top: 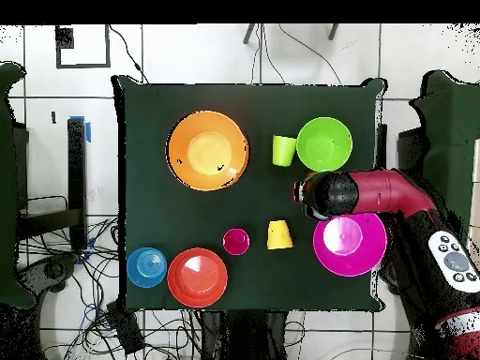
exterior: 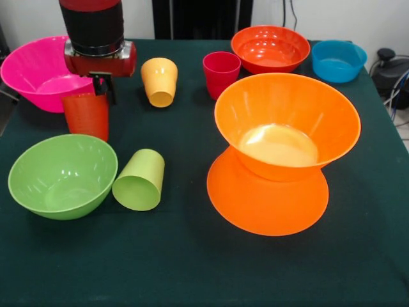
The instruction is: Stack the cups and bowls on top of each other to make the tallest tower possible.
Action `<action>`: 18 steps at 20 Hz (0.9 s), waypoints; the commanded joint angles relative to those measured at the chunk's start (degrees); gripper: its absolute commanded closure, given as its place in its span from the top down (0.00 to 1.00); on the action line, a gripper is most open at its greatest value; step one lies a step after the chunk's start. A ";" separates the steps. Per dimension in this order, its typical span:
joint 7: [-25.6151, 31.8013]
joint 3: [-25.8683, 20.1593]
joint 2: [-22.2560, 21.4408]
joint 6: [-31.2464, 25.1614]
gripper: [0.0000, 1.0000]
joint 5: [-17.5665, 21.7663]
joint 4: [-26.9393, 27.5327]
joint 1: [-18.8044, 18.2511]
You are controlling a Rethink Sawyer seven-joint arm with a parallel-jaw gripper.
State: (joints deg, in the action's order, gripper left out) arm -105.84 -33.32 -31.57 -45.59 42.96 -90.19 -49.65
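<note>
Bright, even overhead light; glare pools inside the upper large flared orange plastic bowl [exterior: 287, 121], soft shadows on the dark green tablecloth [exterior: 192, 268].

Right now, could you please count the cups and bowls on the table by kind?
Cups: 4 (red-orange, yellow-orange, magenta-red, lime green)
Bowls: 6 (two stacked orange, pink, red-orange, lime green, blue)
Total: 10
</note>
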 commanded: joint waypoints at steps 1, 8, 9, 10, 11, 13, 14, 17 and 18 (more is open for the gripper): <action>9.46 -3.49 -1.88 -1.82 0.00 -2.53 -3.24 1.24; 9.50 -3.07 -4.19 -2.29 0.00 -3.40 -4.06 2.30; 9.50 -3.17 -4.52 -2.58 0.00 -3.73 -4.29 2.33; 9.22 -3.18 -4.90 -2.77 0.00 -4.08 -4.61 2.39; 8.94 -3.19 -5.28 -2.95 0.00 -4.42 -4.94 2.46; 7.91 -2.91 -6.01 -2.74 0.00 -4.74 -5.70 2.83; 7.38 -2.73 -6.38 -2.58 0.00 -4.83 -6.07 3.08; 6.91 -1.61 -8.25 -5.96 0.00 -5.49 -6.23 4.92; 7.30 -1.20 -9.10 -8.61 0.00 -5.97 -5.82 5.82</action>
State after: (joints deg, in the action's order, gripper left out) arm -105.84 -33.84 -38.18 -46.40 38.04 -93.42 -48.49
